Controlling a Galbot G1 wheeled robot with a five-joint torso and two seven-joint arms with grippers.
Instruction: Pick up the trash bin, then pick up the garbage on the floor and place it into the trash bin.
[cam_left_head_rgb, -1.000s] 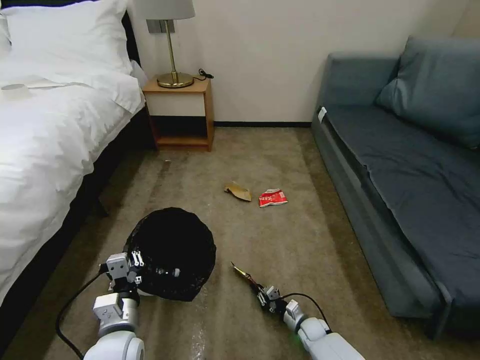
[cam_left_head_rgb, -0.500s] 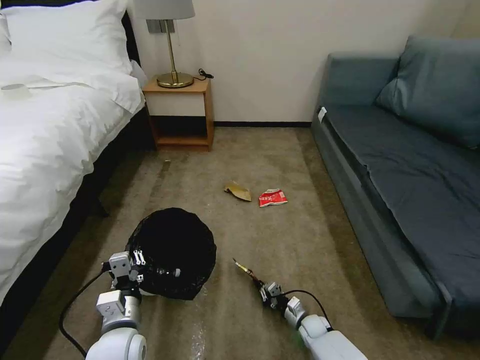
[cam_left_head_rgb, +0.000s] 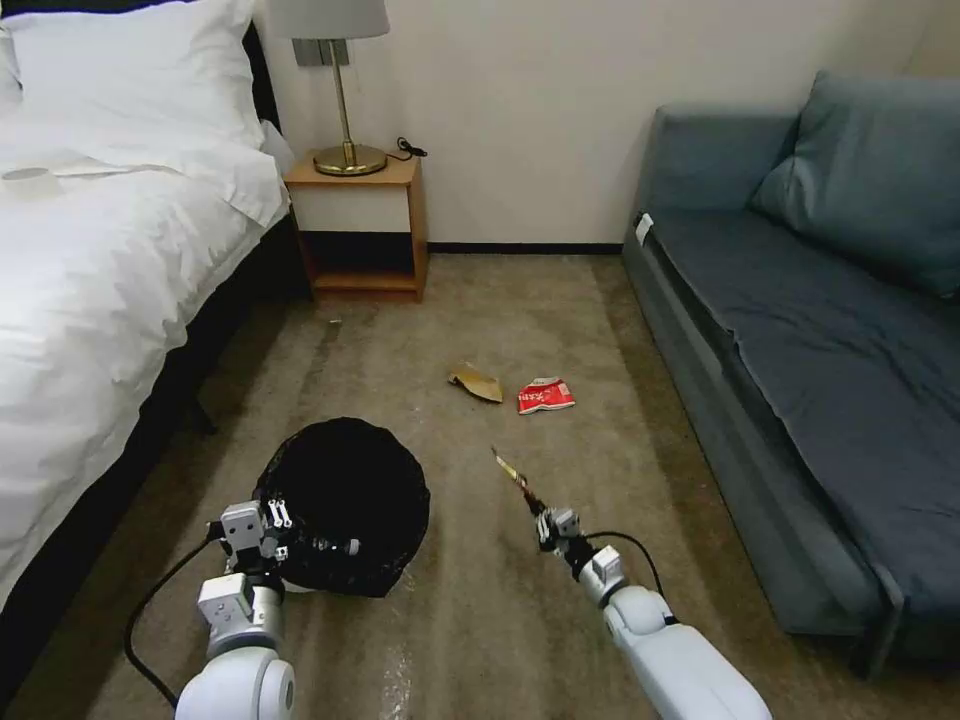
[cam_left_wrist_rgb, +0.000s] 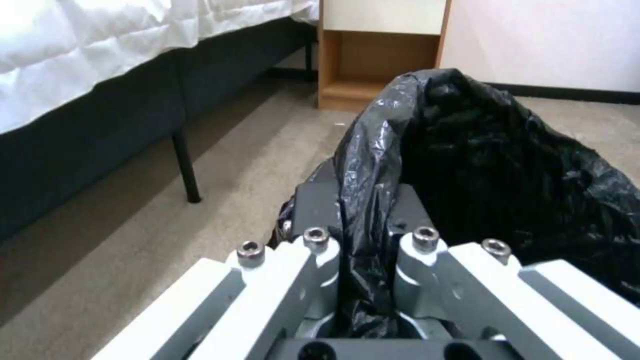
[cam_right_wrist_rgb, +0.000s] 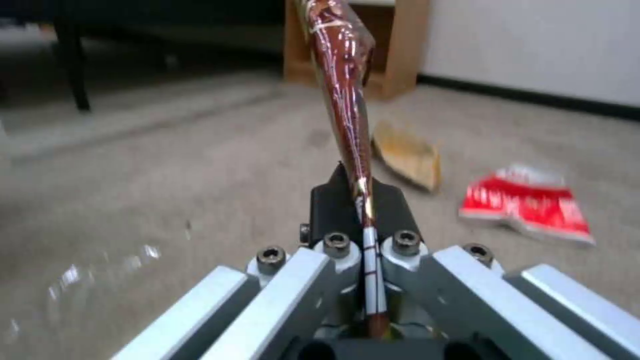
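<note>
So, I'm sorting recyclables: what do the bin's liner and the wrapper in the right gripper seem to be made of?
The liner looks like thin black plastic film: glossy, crinkled, pinched by the left gripper. The wrapper, held in the right gripper, looks like shiny brown-gold plastic or foil laminate, going by its bright streaked reflections; which one is unclear.

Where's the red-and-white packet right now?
In the head view the red-and-white packet lies on the carpet mid-floor, right of the cardboard scrap, ahead of the right claw, nearer the sofa.
</note>
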